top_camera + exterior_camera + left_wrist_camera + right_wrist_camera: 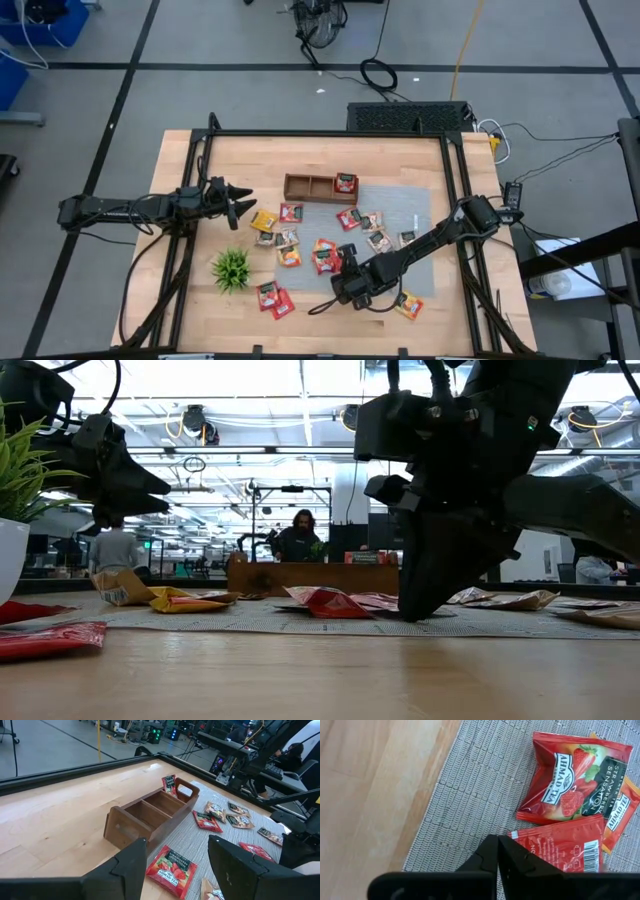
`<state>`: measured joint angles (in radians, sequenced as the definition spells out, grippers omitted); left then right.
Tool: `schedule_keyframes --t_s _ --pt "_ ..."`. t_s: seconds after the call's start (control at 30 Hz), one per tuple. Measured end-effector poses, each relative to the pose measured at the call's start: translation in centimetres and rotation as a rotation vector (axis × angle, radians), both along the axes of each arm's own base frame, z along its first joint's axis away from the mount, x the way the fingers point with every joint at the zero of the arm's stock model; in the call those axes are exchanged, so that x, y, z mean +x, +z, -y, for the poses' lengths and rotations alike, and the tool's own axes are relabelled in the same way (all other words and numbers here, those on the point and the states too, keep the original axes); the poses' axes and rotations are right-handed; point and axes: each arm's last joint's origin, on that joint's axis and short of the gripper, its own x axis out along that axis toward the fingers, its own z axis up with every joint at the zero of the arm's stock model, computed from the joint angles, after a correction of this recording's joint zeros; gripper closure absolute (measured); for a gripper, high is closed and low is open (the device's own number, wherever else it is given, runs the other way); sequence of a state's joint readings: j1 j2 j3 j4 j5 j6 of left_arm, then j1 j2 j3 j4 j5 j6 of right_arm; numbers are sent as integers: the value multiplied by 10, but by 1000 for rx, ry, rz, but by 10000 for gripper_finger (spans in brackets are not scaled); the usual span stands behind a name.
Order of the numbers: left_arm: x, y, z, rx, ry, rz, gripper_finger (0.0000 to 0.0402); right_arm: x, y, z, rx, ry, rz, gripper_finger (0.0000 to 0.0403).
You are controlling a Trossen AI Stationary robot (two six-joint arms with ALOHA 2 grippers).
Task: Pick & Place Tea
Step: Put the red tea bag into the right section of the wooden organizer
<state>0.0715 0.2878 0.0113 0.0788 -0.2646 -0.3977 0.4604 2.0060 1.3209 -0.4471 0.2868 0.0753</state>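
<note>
Several tea packets, red, orange and yellow, lie scattered on a grey mat (405, 205). One red packet (346, 183) stands in the right compartment of the wooden tray (305, 187). My right gripper (498, 842) reaches down to the mat's near left part, shut at the corner of a red packet (565, 845) that lies barcode side up. Next to that one lies a red strawberry packet (570, 780). My left gripper (245, 203) hangs open above the table's left side, short of the tray, with nothing between its fingers. My right gripper comes slanting down from the table's right side, its shut fingertips at the red packet's corner (514, 836). One finger (520, 860) covers that corner, so whether it is pinched does not show. The packet lies flat on the mat.
A small green plant (231, 268) in a white pot stands at the near left. Two red packets (273, 298) lie on bare wood near the front edge, and an orange one (409, 305) at the mat's near right. A black frame (330, 134) runs around the table.
</note>
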Motion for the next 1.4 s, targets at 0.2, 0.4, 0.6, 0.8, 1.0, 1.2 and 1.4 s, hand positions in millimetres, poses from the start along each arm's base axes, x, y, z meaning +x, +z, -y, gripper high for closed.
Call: schedule_keyframes --t_s 0.2,0.4,0.6,0.8,1.0,1.2,1.4 --pt "0 0 0 0 0 0 190 -3 7 1 47 -105 3 397" --pt "0 0 0 0 0 0 190 -5 18 2 124 -242 33 372" --pt "0 0 0 0 0 0 190 -8 30 3 158 -288 54 332" --pt "0 0 0 0 0 0 190 -9 43 6 242 -506 139 292" --pt "0 0 0 0 0 0 190 -7 48 11 381 -834 229 255" --pt "0 0 0 0 0 0 190 -5 48 17 528 -1120 271 220" --pt "0 0 0 0 0 0 190 -4 51 25 568 -1282 258 192"
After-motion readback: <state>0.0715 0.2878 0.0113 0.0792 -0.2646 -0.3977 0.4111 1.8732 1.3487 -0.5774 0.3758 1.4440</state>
